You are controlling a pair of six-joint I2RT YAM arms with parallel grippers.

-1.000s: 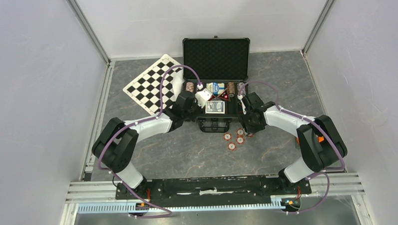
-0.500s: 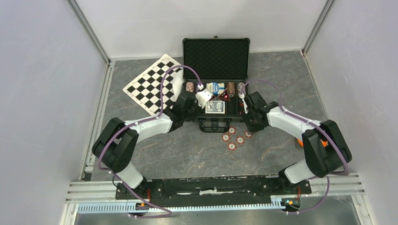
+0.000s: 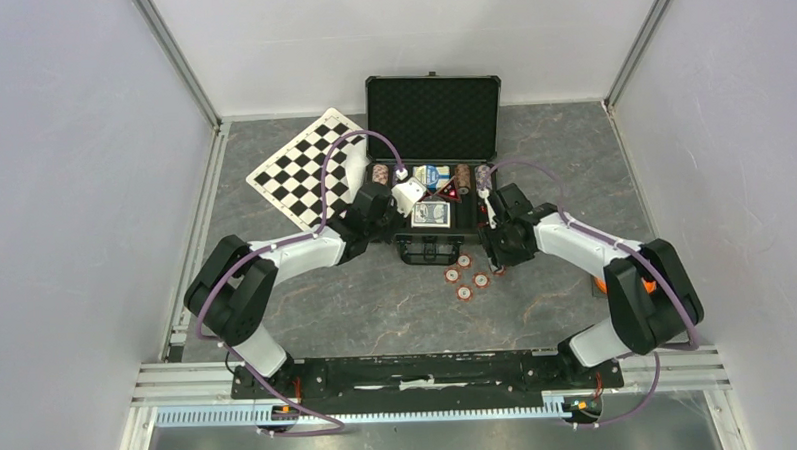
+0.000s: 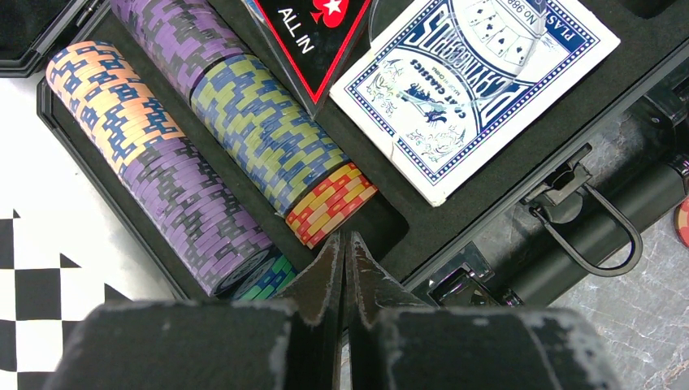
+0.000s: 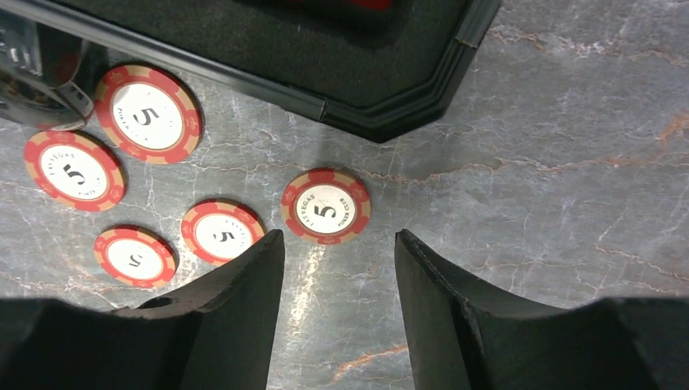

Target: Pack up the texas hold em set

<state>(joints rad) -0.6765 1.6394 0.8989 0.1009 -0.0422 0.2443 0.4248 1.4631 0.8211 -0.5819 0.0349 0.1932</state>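
**Packing stage, both arms at the case.** The open black case (image 3: 433,119) stands on the surface (image 3: 378,316) with its lid upright. The left claw (image 4: 344,244) is clenched, tips pressed together and gripping nothing, over the case's near left corner, just beside the end of the stacked chips (image 4: 268,138) that lie on edge in the case's slots. A blue card deck (image 4: 475,89) and a triangular "ALL IN" marker (image 4: 313,36) lie in the case, right of those rows. The right claw (image 5: 338,237) is released and empty, jaws spread, low before the case's near right corner. One red chip (image 5: 326,206) lies just beyond its gap, and four other chips (image 5: 146,118) lie before the case's front wall. A checkered board (image 3: 302,168) lies left of the case.
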